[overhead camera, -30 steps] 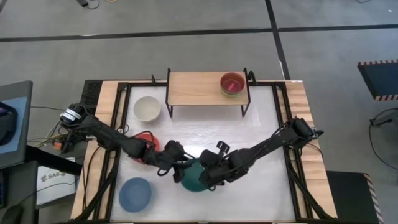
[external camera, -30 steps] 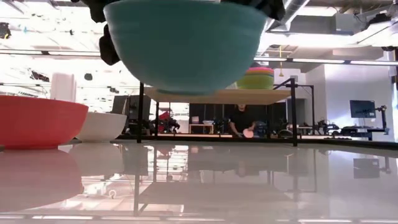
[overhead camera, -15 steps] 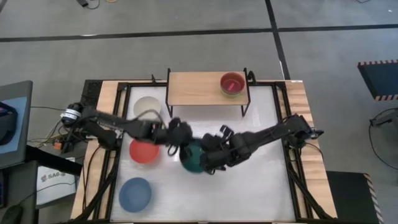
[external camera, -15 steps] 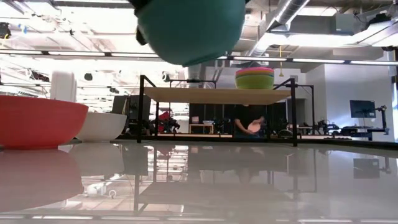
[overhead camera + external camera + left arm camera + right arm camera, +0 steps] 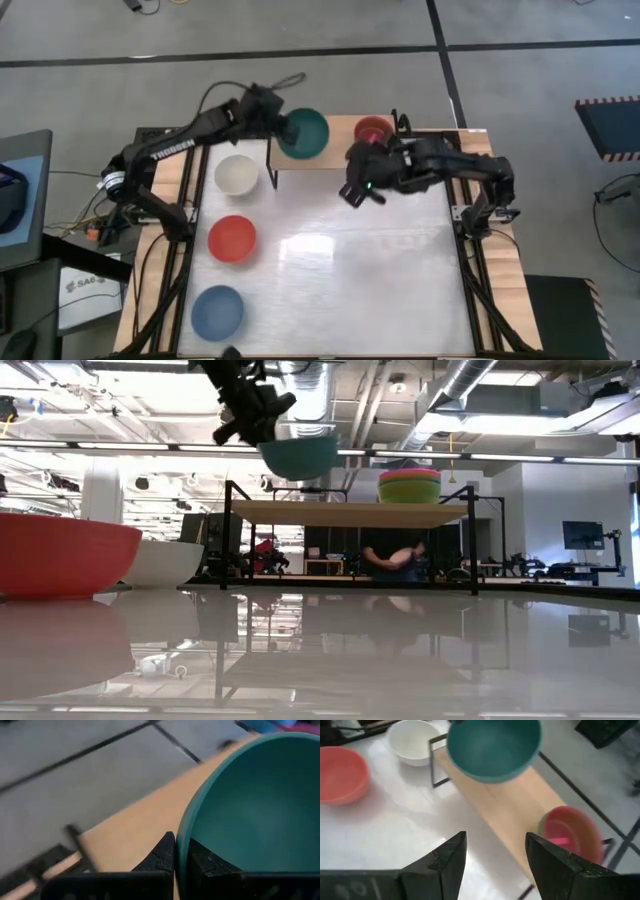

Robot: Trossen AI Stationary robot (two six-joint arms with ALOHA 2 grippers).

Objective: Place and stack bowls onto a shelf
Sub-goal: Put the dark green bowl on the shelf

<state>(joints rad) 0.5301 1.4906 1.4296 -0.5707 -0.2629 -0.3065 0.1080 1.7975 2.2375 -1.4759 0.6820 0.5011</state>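
High view: the left gripper (image 5: 283,124) holds the dark green bowl (image 5: 303,133) in the air over the left end of the shelf (image 5: 345,152), its fingers pinched shut on the rim nearest the arm, so the bowl hangs out beyond them toward the shelf's middle. The right gripper (image 5: 357,190) hovers over the worktop (image 5: 350,270) just in front of the shelf's right part, fingers about half open and holding nothing. A stack of bowls (image 5: 373,133) sits at the shelf's right end; from above only a reddish top shows. On the worktop, the white bowl (image 5: 236,174) lies left of the shelf, the red bowl (image 5: 232,238) nearer the front, the light blue bowl (image 5: 217,311) at the front left. The low view shows what the overhead one cannot: the green bowl hangs clear above the board, not touching it, and the stack seems to have a lime green layer under pink, though it is small there. The left wrist view shows one finger outside the rim and one inside. The right wrist view looks between its parted fingers (image 5: 449,857) at the shelf and the raised bowl.
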